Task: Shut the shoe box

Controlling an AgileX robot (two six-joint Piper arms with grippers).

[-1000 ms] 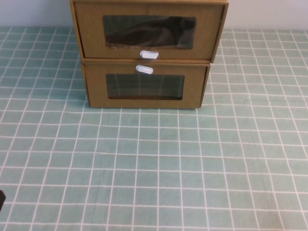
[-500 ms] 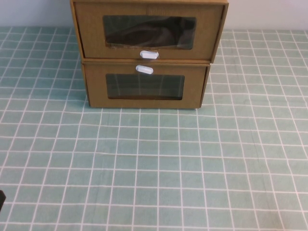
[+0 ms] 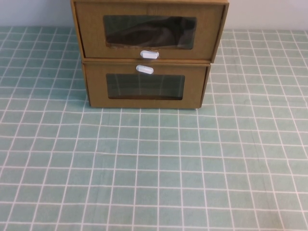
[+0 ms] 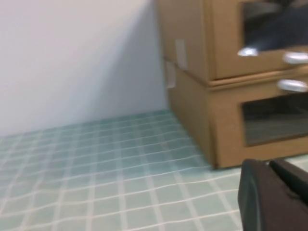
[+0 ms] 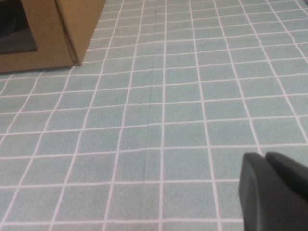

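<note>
The shoe box [image 3: 91,29] is the upper of two stacked brown cardboard drawer boxes at the far middle of the table. Its white pull tab [image 3: 149,54] sits just below its clear window. Its drawer front looks about level with its sleeve. It also shows in the left wrist view [image 4: 221,38]. My left gripper [image 4: 268,164] is shut and empty, low over the cloth, in front of and to the left of the boxes. My right gripper [image 5: 264,156] is shut and empty over the cloth, well to the right of the boxes. Neither gripper shows in the high view.
The matching lower box [image 3: 96,86] has its white tab [image 3: 144,69] above its window; its corner shows in the right wrist view [image 5: 48,33]. A green checked cloth [image 3: 154,168] covers the table. A pale wall [image 4: 72,57] stands behind the boxes.
A dark bit of my left arm at the lower left edge of the high view has gone out of sight. The boxes have not moved.
</note>
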